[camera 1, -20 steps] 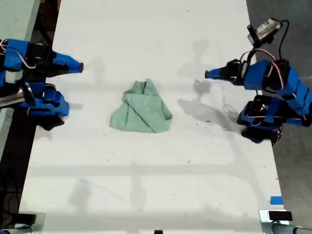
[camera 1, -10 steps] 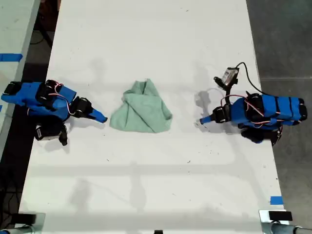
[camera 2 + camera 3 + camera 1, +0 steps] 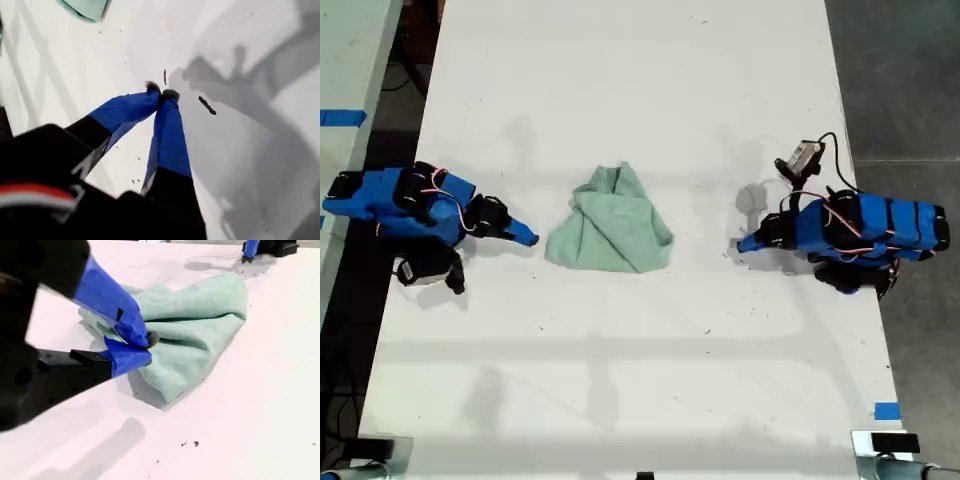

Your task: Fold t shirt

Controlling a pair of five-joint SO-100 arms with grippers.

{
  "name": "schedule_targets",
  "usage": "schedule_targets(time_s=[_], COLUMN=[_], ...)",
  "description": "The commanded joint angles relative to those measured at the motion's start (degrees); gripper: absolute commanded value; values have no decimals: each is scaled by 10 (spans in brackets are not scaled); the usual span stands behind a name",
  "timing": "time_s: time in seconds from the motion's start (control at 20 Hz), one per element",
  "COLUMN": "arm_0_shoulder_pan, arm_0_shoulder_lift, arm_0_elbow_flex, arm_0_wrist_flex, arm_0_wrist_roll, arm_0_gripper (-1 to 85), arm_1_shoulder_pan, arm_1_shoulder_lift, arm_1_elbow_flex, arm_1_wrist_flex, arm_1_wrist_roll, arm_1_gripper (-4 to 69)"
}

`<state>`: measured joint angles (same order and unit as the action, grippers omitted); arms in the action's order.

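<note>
Fingers (image 3: 125,112) of my first gripper (image 3: 161,93) slightly farther from t shirt (image 3: 612,232)

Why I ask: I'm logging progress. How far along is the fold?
Nothing looks done: the shirt lies bunched on the table. Nothing is in hand: my first gripper and my second gripper flank it, jaws shut and empty. Left to do: grasping, spreading and every fold.

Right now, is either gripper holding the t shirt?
No. In the exterior view both grippers sit on the white table, clear of the t shirt.
</note>
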<state>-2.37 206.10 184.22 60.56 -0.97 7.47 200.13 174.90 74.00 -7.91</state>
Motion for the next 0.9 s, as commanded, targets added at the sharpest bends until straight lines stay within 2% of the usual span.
schedule_targets(time_s=[0.0, 0.85], arm_0_shoulder_pan=[-93, -81], arm_0_shoulder_lift=[4, 4], arm_0_elbow_flex=[7, 4], arm_0_wrist_flex=[-6, -3], arm_0_wrist_roll=[0, -2], arm_0_gripper=[-1, -1], arm_1_shoulder_pan=[4, 3], arm_1_shoulder_lift=[5, 5], arm_1_elbow_flex=[28, 29], arm_1_wrist_flex=[4, 7], arm_1_wrist_roll=[11, 18], arm_1_gripper=[19, 19])
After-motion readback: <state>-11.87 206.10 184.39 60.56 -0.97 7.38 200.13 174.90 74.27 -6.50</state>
